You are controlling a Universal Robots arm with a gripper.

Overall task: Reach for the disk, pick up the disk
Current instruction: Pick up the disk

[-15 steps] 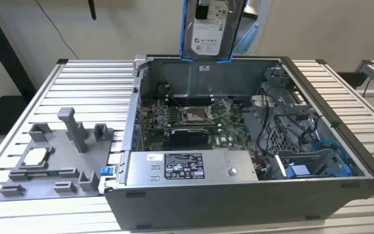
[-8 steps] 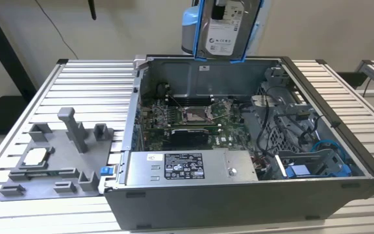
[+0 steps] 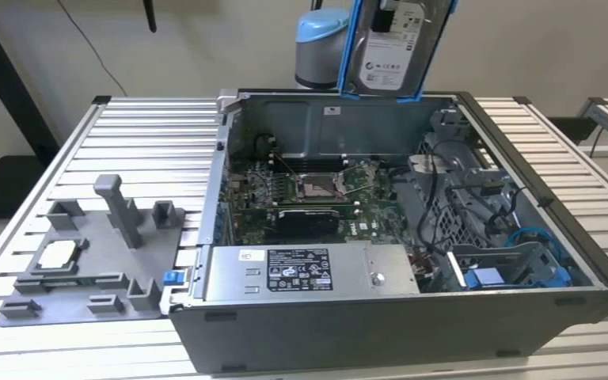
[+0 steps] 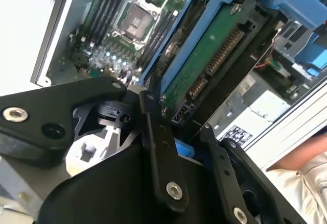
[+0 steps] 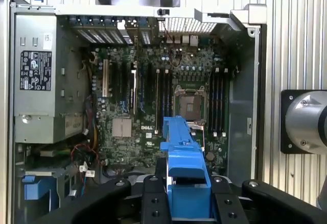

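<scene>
Hanging above the open grey computer case [image 3: 389,336], the silver-grey disk [image 3: 394,47] in blue plastic carrier is clamped by the black end effector [image 5: 188,185]; slipping, it could strike the green motherboard [image 5: 133,106].

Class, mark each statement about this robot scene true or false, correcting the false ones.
1. The disk hangs above the open computer case. True.
2. The gripper is open and empty. False: it is shut on the disk's blue carrier.
3. The grey fixture stands at the exterior view's right of the case. False: it stands at the left.
4. The power supply box sits inside the case. True.
</scene>
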